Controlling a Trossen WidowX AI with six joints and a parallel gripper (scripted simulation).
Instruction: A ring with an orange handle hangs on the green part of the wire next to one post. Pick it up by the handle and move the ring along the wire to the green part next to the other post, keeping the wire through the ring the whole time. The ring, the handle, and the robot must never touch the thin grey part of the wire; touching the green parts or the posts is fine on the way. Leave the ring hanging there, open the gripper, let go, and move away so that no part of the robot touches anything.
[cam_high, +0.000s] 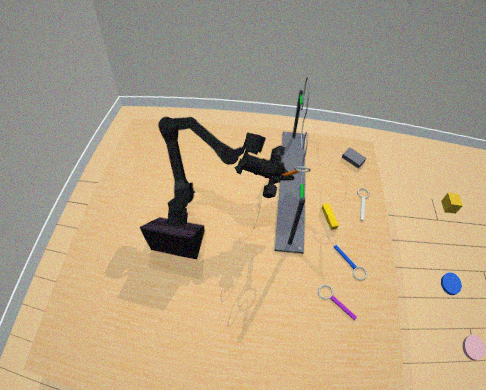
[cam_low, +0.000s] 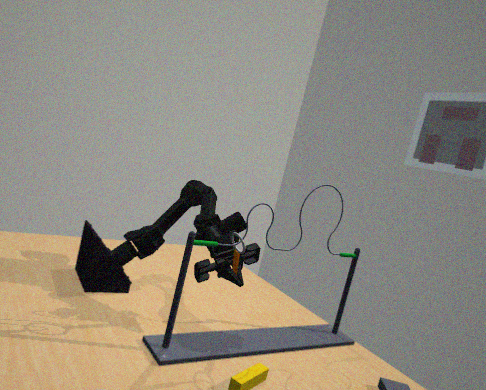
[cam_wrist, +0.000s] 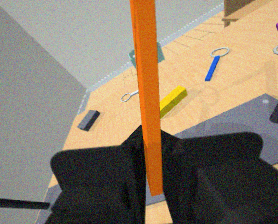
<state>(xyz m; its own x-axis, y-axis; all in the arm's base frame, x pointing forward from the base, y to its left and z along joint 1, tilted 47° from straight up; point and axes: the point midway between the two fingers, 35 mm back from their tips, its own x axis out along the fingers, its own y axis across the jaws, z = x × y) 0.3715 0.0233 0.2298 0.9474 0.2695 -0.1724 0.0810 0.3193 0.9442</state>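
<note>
My gripper (cam_high: 288, 176) (cam_low: 237, 272) (cam_wrist: 145, 128) is shut on the orange handle (cam_high: 290, 173) (cam_low: 236, 261) (cam_wrist: 148, 100), which points down from its ring (cam_low: 244, 243) in the exterior view. The ring is around the thin grey wire (cam_low: 326, 185), a little beyond the green part (cam_high: 302, 191) (cam_low: 206, 242) at the near post (cam_high: 296, 222) (cam_low: 179, 290). The other green part (cam_high: 301, 99) (cam_low: 348, 255) is at the far post (cam_low: 346, 292). Whether ring and wire touch cannot be told. The ring is outside the wrist view.
The grey base (cam_high: 285, 210) (cam_low: 255, 342) lies under the wire. Beyond it lie a yellow bar (cam_high: 330, 216) (cam_low: 248, 377) (cam_wrist: 173, 101), a dark block (cam_high: 354, 158) (cam_wrist: 89, 120) and rings with white (cam_high: 363, 207), blue (cam_high: 345, 256) (cam_wrist: 213, 68) and purple (cam_high: 343, 308) handles.
</note>
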